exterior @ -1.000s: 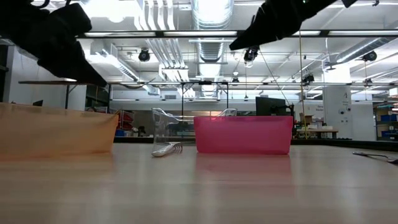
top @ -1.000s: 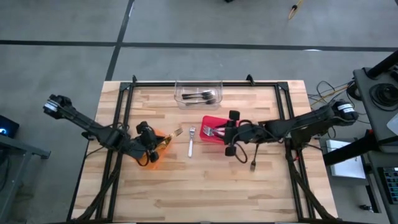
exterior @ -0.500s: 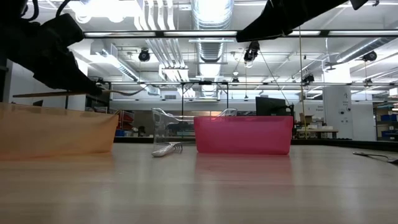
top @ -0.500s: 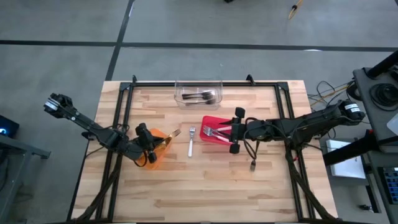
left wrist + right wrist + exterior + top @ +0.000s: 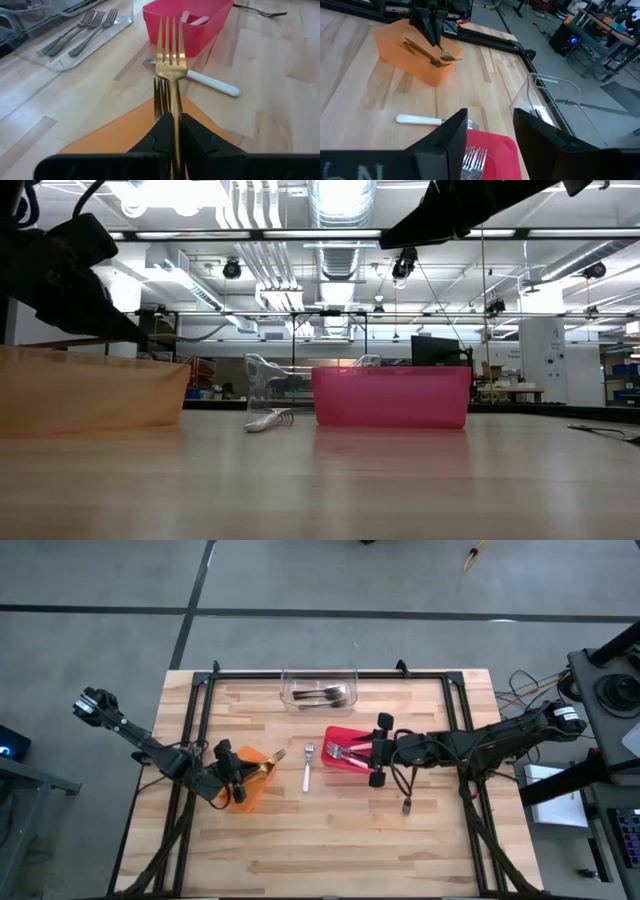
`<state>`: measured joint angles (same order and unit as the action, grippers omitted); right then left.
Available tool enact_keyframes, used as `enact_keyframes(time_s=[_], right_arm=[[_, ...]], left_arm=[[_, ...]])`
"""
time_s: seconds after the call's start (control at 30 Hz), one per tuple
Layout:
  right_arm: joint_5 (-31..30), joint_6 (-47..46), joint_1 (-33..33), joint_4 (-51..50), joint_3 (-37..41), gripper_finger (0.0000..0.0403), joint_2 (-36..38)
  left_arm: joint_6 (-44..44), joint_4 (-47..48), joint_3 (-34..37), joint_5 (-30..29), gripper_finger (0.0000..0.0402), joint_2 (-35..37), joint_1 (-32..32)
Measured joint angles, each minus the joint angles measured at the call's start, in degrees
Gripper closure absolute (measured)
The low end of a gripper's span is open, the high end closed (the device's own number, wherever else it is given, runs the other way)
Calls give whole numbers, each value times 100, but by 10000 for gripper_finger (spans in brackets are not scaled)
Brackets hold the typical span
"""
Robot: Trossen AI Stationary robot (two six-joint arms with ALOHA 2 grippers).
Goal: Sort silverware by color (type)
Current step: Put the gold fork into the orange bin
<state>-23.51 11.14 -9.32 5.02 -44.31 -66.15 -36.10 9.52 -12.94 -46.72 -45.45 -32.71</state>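
Left gripper [image 5: 173, 131] clamped tight on a gold fork [image 5: 170, 55], tines pointing forward, held over the orange bin [image 5: 250, 790] at the table's left-centre. Another gold fork [image 5: 420, 50] lies inside that bin. Right gripper [image 5: 376, 751] hangs over the red bin [image 5: 340, 762], fingers spread apart, nothing between them; silver forks [image 5: 472, 160] lie in the red bin. A white-handled fork [image 5: 308, 770] lies on the table between the two bins. Dark forks [image 5: 325, 694] sit in the clear bin [image 5: 320, 675] at the far edge. One dark utensil [image 5: 408, 806] lies alone on the wood near the right arm.
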Motion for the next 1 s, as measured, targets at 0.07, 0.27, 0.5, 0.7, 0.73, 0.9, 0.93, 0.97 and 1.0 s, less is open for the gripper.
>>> enact_keyframes(time_s=[0.07, 0.27, 0.5, 0.7, 0.73, 0.9, 0.93, 0.97, 1.0], right_arm=[[-2, 0, 0, 2, 0, 252, 0], [-2, 0, 0, 2, 0, 252, 0], [-2, 1, 0, 2, 0, 252, -2], [-2, 2, 0, 2, 0, 252, -2], [-4, 2, 0, 2, 0, 252, -2], [-4, 2, 0, 2, 0, 252, -2], [-4, 2, 0, 2, 0, 252, -2], [-4, 2, 0, 2, 0, 252, -2], [-4, 2, 0, 2, 0, 252, -2]], left_arm=[[-2, 14, 14, 0, 392, 9, 0], [-282, 388, 18, 221, 392, 26, 0], [-427, 448, 19, 256, 392, 49, -61], [-450, 469, 19, 245, 392, 98, -61], [-450, 501, 19, 243, 392, 97, -61], [-424, 498, 19, 201, 392, 126, -70], [-408, 492, 19, 195, 392, 135, -80], [-396, 493, 19, 179, 392, 142, -90], [-379, 498, 19, 165, 392, 152, -104]])
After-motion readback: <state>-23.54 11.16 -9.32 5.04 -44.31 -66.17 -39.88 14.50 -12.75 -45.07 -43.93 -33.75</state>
